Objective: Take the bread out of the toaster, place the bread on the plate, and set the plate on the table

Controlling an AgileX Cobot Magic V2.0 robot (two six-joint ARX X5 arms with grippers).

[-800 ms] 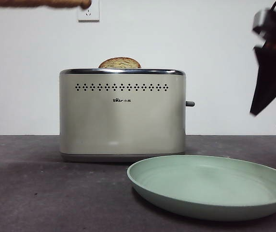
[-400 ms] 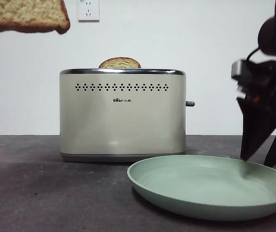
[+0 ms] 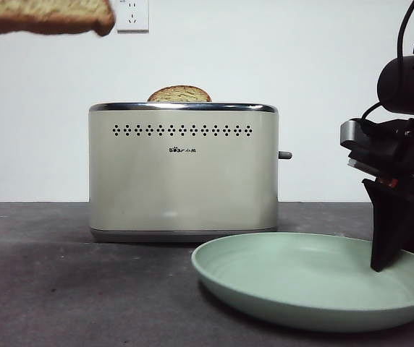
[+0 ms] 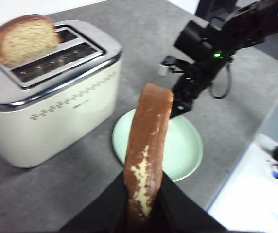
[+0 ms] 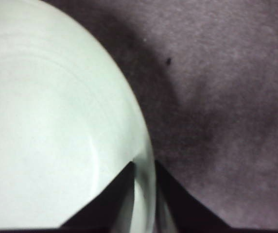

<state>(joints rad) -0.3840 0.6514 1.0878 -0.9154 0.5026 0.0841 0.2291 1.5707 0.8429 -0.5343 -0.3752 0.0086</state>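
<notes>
R gripper jaws astride plate rim, narrow gap; L gripper clamped on bread.

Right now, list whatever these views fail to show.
- Held bread: front view, cut off by the top edge.
- Second slice: its lower part is hidden inside the toaster.
- Right gripper at the plate rim: whether its pads touch the rim is unclear.

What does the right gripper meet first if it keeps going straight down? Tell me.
Probably the plate: the right gripper has one jaw on each side of its rim, so closing or descending meets the rim first, then the table.
</notes>
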